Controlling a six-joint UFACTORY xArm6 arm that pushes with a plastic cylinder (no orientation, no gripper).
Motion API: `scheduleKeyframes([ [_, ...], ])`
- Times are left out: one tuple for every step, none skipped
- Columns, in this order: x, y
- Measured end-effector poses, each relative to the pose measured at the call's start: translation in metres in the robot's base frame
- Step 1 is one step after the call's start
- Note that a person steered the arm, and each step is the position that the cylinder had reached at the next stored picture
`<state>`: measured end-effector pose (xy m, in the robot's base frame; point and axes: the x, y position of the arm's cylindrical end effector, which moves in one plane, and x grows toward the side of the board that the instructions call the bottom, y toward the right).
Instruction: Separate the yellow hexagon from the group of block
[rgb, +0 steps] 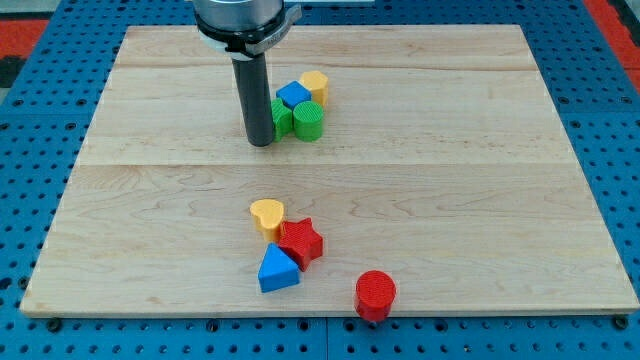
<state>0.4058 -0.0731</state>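
The yellow hexagon (315, 85) sits near the view's top centre, at the upper right of a tight group. It touches a blue block (293, 96). Below them are a green cylinder (308, 121) and a green block (282, 116) partly hidden by the rod. My tip (261, 142) rests on the board just left of this group, against the green block and left and below the yellow hexagon.
A second cluster lies lower centre: a yellow heart (267, 215), a red star (300, 241) and a blue triangle (277, 269). A red cylinder (376, 295) stands near the bottom edge of the wooden board (500, 200). A blue pegboard surrounds the board.
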Motion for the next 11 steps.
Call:
scheduleKeyframes([
  [-0.008, -0.007],
  [-0.005, 0.015],
  [-0.005, 0.022],
  [0.007, 0.022],
  [0.023, 0.042],
  [-0.023, 0.099],
  [-0.070, 0.088],
  [-0.111, 0.049],
  [-0.109, 0.019],
  [-0.103, 0.076],
  [-0.091, 0.096],
])
